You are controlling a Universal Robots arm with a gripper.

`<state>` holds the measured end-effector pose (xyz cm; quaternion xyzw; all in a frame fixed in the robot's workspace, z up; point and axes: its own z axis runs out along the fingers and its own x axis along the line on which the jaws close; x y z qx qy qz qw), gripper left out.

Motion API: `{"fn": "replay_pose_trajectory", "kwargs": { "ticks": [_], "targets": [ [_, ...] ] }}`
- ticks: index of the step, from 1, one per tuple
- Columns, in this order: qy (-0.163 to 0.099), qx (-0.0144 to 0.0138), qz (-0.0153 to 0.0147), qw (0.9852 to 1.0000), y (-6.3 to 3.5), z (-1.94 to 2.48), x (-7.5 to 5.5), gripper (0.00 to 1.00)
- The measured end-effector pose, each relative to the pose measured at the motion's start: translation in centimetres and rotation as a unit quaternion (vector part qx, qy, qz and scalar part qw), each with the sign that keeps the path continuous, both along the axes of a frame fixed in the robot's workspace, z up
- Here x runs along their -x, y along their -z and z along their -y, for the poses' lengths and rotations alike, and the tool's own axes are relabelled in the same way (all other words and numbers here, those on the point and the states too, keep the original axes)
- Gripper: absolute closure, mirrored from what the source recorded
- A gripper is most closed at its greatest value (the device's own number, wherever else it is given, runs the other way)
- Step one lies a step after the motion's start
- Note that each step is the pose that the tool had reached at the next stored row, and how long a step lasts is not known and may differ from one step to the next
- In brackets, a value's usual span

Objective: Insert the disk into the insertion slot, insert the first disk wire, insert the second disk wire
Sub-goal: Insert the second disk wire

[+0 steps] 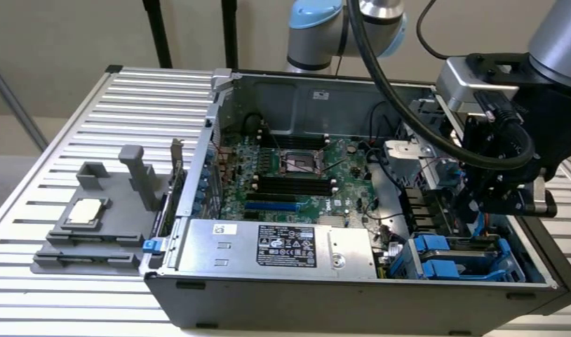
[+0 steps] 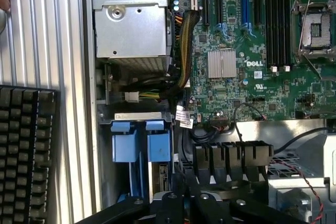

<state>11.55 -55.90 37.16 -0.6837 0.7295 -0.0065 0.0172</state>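
- Slatted metal worktop [image 1: 61, 302] comes first, with an open computer case [image 1: 360, 302] standing at its near edge.
- Just inside the case's near wall, a silver box with a black label [image 1: 276, 246] lies along the middle.
- At the case's near corner on the exterior view's right sits the insertion slot [image 1: 459, 256], a grey cage with bright blue rails and tabs. Whether the disk is seated in it cannot be told.
- Directly beyond the slot, over the case's right side, hangs the black gripper [image 1: 501, 200], above the slot and not touching it. It is closed.
- From the wrist view, the slot's two blue tabs [image 2: 142, 145] lie close to the gripper's black links [image 2: 194, 205], a little to one side of its midline.
- Outside the case, a black keyboard [image 2: 26, 156] rests on the worktop slats.
- On the case floor, the green motherboard [image 1: 295, 175] lies further back.
- Near the worktop's edge on the exterior view's left stands a grey fixture [image 1: 89, 239] holding a small square chip [image 1: 84, 210].
- Farthest back, the arm [image 1: 323, 28] rises behind the case's far wall.
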Motion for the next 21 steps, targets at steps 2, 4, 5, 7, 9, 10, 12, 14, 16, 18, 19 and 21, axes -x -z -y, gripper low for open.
{"fn": "replay_pose_trajectory", "kwargs": {
  "ticks": [2, 4, 5, 7, 9, 10, 12, 14, 16, 18, 19, 21],
  "targets": [
    [0.000, -0.0001, 0.0000, 1.0000, 0.15, 0.03, 0.0, 0.85],
    [0.000, -0.0003, 0.0000, 1.0000, 0.29, 0.08, 0.0, 0.87],
    [0.000, -0.0002, 0.0000, 1.0000, 0.31, 0.10, 0.0, 0.89],
    [0.000, -0.0002, 0.0000, 1.0000, 0.31, 0.10, 0.0, 0.89],
    [0.000, -0.0003, 0.0000, 1.0000, 0.32, 0.09, 0.0, 0.89],
    [0.000, -0.0004, 0.0000, 1.0000, 0.33, 0.10, 0.0, 0.89],
    [0.000, -0.0004, 0.0000, 1.0000, 0.33, 0.10, 0.0, 0.88],
    [0.000, -0.0005, 0.0000, 1.0000, 0.29, 0.10, 0.0, 0.82],
    [0.000, -0.0003, 0.0000, 1.0000, 0.21, 0.10, 0.0, 0.82],
    [0.000, -0.0004, 0.0000, 1.0000, -0.04, 0.13, 0.0, 0.82],
    [0.000, -0.0003, 0.0000, 1.0000, -0.35, 0.14, 0.0, 0.82],
    [0.000, -0.0003, 0.0000, 1.0000, -0.98, 0.15, 0.0, 0.82]
  ]
}}
